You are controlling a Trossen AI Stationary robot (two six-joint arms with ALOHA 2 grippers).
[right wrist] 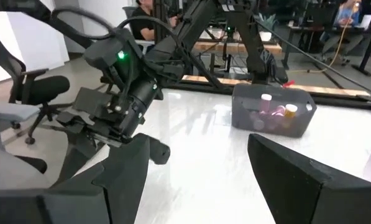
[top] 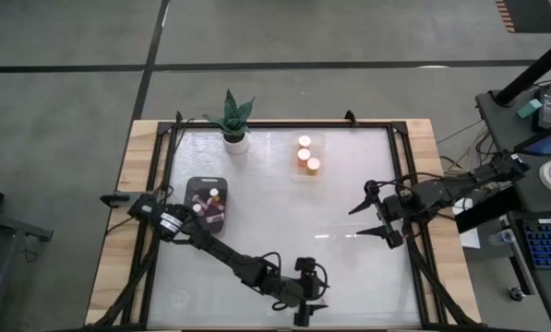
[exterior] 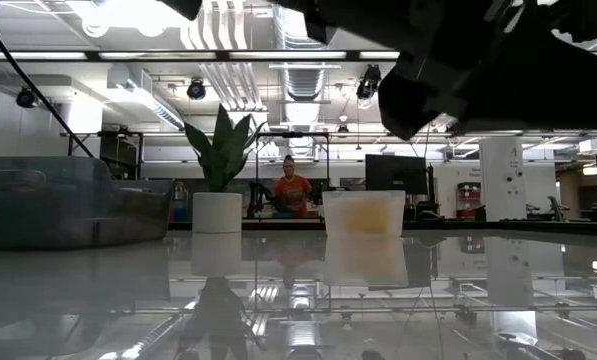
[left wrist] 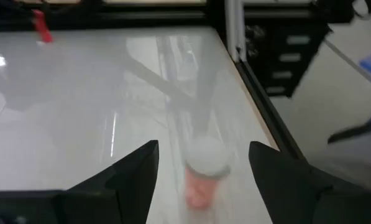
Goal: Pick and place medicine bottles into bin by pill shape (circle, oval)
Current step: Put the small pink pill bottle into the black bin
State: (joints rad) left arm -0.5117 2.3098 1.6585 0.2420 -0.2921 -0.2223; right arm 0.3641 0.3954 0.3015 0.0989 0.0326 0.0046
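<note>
My left gripper [top: 309,314] is open near the table's near edge. In the left wrist view a small pinkish-red medicine bottle [left wrist: 204,174] with a white cap stands upright on the table between the open fingers, with a gap on each side. My right gripper [top: 358,221] is open and empty over the table's right part. The dark bin [top: 206,205] at the left holds several bottles and also shows in the right wrist view [right wrist: 272,115]. The clear tray [top: 308,159] at the far middle holds three orange bottles.
A white pot with a green plant [top: 233,124] stands at the far edge, left of the clear tray. A black frame [top: 284,124] runs around the glossy table top. A person [exterior: 294,190] sits in the room beyond the table.
</note>
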